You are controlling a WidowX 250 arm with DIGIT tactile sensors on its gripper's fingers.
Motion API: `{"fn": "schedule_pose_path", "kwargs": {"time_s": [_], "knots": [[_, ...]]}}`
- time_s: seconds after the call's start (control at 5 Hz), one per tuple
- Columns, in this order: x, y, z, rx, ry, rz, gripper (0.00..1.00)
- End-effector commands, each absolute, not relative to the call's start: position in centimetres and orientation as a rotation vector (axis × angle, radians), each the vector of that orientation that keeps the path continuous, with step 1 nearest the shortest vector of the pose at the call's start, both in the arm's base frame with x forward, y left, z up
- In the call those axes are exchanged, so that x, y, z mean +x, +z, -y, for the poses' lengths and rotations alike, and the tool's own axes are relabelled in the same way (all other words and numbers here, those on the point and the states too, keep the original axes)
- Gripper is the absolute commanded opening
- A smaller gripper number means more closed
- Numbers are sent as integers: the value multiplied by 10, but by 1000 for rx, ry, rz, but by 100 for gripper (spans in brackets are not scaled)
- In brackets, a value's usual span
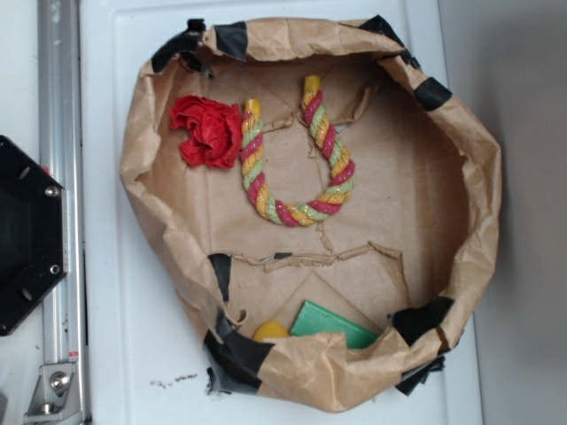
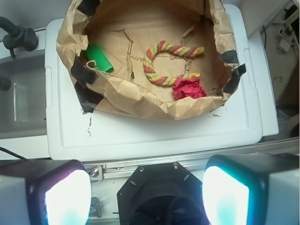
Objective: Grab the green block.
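Exterior view: green block (image 1: 332, 325) lies flat on the floor of a brown paper bag (image 1: 443, 177) with rolled-down walls, at the lower edge of the picture, tucked against the near wall. Only part of it shows; the crumpled paper rim cuts off its lower side and lower right end. Long axis runs left to right with a slight tilt, the right end lower. Yellow ball (image 1: 271, 331) sits just beside its left end, mostly hidden by the same rim, only the top cap showing; whether it touches the block cannot be told. Black tape patches (image 1: 232, 350) hold the paper wall at several spots. Farther up the bag floor, well apart from the block, a twisted red-yellow-green rope (image 1: 297, 168) lies in a U shape with both ends pointing up, and a crumpled red cloth (image 1: 208, 131) rests just beside its left arm. Bag stands on a white surface (image 1: 115, 292). Wrist view: block (image 2: 100, 57) appears at the left side of the bag, its lower end covered by a fold of paper, the ball not made out. Gripper (image 2: 147, 197) hangs above and outside the bag, well apart from the block, its two fingers (image 2: 65, 197) blurred and spread wide with nothing between them.
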State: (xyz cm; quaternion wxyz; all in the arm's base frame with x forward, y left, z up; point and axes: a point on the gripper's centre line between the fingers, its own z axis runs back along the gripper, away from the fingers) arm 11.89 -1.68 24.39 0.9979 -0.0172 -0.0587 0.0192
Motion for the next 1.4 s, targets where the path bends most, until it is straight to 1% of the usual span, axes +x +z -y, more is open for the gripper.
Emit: {"fn": "schedule_pose_path", "kwargs": {"time_s": [0.0,0.2,0.4,0.6,0.8,1.0,1.2], "knots": [[119,244,17,-34,38,118,100],[159,233,13,5,-8,128,100],[190,218,10,-9,-39,158,100],[213,200,9,-46,-88,209,100],[231,164,6,-91,-196,292,100],[234,152,9,-203,-333,376,100],[234,152,9,-203,-333,376,100]]}}
